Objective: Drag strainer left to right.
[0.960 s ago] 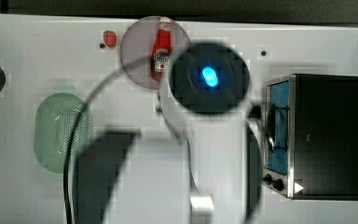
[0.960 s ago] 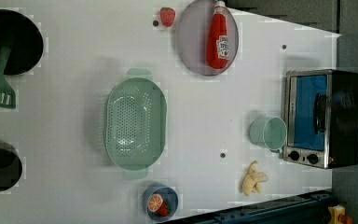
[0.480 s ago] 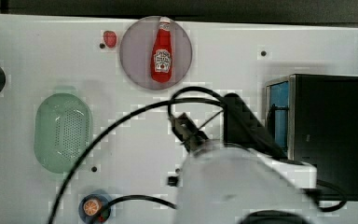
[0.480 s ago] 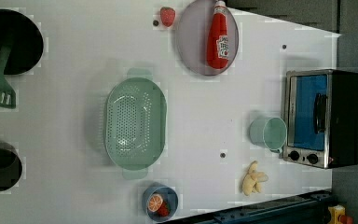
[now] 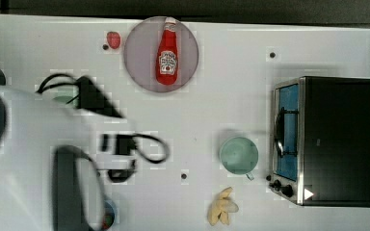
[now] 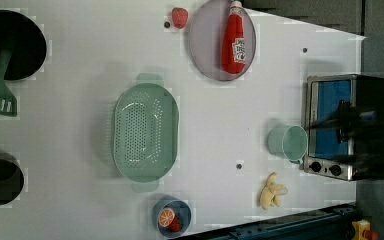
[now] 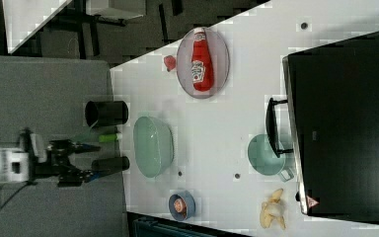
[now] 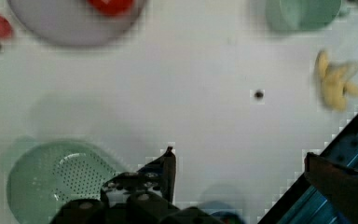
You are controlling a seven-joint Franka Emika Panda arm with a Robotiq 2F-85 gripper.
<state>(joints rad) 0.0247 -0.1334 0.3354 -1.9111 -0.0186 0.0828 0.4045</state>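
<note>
Top view: we note the arm has swung across to the top view's left, over the strainer, which sits unmoved mid-desk. Gripper spread wide, holding nothing; we judge approach under way, drag not begun.

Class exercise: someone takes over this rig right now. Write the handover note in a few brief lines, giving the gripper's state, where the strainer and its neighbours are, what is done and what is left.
Gripper: open, holding nothing, above the table, not touching the strainer.
Strainer: flat on the table toward the left view's left, apart from the other things. To its right in the left view stand the cup and the toaster oven; the ketchup bottle lies on the plate.
Done: nothing visible; the strainer is not gripped.
Left: lower to the strainer, catch its rim, drag it toward the left view's right, probably stopping short of the cup.
</note>
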